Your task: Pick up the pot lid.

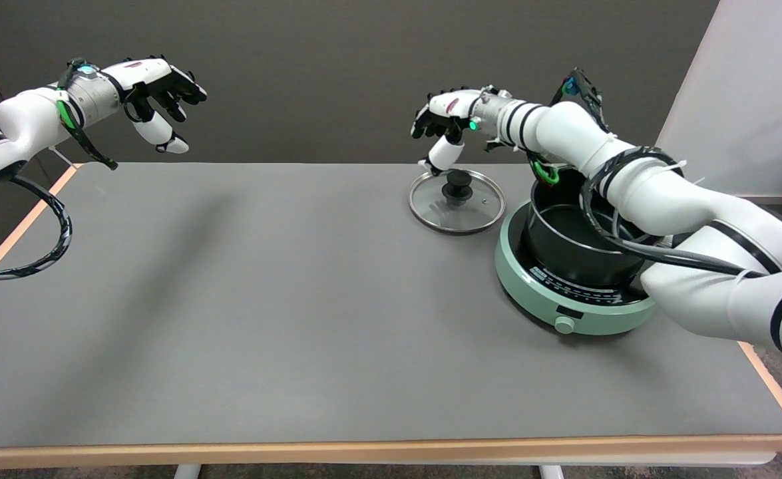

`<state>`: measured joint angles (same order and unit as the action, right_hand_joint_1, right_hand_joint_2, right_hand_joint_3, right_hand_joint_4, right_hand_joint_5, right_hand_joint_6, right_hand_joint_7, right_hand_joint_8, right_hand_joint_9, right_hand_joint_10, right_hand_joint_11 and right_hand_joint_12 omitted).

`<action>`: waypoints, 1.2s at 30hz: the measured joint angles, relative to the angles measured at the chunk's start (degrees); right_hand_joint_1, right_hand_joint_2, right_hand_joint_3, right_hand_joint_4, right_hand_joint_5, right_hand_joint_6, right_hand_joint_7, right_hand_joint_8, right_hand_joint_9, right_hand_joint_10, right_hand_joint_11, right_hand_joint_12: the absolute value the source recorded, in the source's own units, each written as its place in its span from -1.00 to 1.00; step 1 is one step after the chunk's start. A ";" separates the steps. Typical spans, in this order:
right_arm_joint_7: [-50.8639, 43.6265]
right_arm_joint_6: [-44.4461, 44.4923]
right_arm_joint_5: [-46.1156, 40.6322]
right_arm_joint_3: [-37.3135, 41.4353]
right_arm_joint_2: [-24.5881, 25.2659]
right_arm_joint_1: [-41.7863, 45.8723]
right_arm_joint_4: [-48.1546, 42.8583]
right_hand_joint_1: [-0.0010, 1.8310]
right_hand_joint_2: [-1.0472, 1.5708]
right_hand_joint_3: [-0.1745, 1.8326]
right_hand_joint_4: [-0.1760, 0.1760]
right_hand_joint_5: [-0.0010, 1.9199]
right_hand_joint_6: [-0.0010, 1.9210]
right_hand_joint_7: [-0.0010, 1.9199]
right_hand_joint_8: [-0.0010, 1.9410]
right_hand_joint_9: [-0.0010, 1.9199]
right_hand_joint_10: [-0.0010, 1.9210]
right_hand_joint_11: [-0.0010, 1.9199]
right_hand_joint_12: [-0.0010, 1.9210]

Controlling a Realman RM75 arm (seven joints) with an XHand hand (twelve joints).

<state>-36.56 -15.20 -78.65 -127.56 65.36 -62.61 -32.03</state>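
Pot lid (457, 201): flat on the tabletop (264, 299), just below my fingertips.
My right hand (445, 123): above its knob, fingers apart, holding nothing.

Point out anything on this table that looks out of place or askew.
Nothing looks spilled or damaged. The glass pot lid lies flat on the table left of the black pot, which sits open on the green cooker. The right hand hovers above the lid's knob, holding nothing.
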 measured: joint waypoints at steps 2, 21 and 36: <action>0.04 -0.24 0.43 -0.10 0.03 -0.16 -0.79 -0.11 0.21 0.07 0.12 -0.42 -0.73 -0.35 -0.77 -0.39 -0.54 -0.54 0.23; 0.25 -1.04 1.02 -0.71 -1.59 0.05 -3.77 -0.11 0.21 0.09 0.15 -0.41 -0.73 -0.35 -0.78 -0.39 -0.54 -0.55 0.18; 0.14 1.83 0.83 -1.06 -1.48 1.58 0.59 -0.11 0.20 0.11 0.15 -0.43 -0.75 -0.36 -0.79 -0.41 -0.55 -0.58 0.06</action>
<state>-36.42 -13.37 -77.82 -128.63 63.88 -61.02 -31.44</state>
